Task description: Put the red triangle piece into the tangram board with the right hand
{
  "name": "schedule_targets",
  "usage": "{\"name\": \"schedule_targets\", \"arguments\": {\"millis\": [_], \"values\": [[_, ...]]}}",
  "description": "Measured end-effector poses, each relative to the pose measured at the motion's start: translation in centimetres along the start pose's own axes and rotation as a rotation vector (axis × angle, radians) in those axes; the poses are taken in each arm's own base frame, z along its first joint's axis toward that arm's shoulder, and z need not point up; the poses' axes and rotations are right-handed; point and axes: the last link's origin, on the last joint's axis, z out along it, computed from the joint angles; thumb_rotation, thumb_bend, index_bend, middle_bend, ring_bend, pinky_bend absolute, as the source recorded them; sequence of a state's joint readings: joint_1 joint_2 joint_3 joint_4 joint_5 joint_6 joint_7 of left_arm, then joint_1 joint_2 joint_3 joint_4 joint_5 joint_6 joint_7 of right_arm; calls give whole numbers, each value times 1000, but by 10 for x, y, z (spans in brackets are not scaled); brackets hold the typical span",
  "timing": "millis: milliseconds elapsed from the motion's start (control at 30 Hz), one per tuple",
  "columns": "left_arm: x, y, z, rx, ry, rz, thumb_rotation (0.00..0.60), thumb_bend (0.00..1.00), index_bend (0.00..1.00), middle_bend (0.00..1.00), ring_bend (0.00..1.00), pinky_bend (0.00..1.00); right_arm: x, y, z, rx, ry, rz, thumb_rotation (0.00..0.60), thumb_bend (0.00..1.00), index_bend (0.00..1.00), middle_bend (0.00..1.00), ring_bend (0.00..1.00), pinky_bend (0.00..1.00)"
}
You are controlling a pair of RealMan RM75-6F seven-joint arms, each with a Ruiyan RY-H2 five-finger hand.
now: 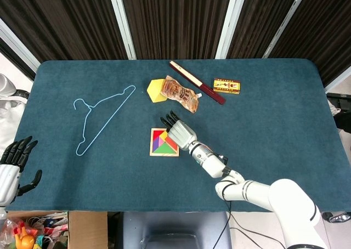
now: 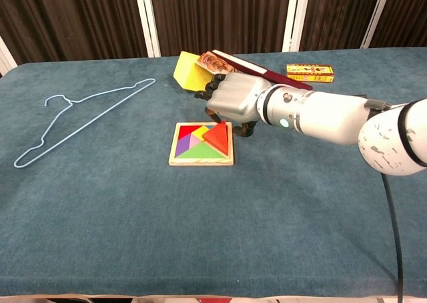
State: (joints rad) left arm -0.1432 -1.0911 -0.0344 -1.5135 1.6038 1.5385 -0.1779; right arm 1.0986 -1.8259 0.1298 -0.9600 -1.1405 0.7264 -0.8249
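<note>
The wooden tangram board (image 2: pixel 200 160) (image 1: pixel 155 152) lies mid-table with several coloured pieces in it. The red triangle piece (image 2: pixel 216 138) sits tilted over the board's right half, its top corner running up under my right hand (image 2: pixel 233 101) (image 1: pixel 181 133). That hand hovers over the board's far right corner and touches the piece's top corner without gripping it, with its dark fingers (image 1: pixel 168 119) reaching past the board's far edge. The contact itself is hidden under the palm. My left hand (image 1: pixel 12 165) hangs beyond the table's near left corner, fingers spread and holding nothing.
Just behind the right hand lie a yellow block (image 1: pixel 156 90) and a snack packet (image 1: pixel 180 94). A dark red stick (image 1: pixel 196 82) and a small yellow box (image 1: pixel 226 86) lie further back. A light blue hanger (image 1: pixel 104 116) rests on the left.
</note>
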Motion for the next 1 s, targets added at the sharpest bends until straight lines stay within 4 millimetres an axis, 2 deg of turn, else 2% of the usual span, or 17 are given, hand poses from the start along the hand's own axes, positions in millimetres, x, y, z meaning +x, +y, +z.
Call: {"name": "schedule_targets", "arguments": {"millis": [567,1000], "values": [[0,-1,0,1,-1,-1,600,462,0,0,0,74,-2,-2,4,-3,-7,3,600,541,475,74,0,0],[0,1,0,-4,-1,1,600,462,0,0,0,74,-2,-5,-1,15,-3,-18,600,542,488,74,0,0]]}}
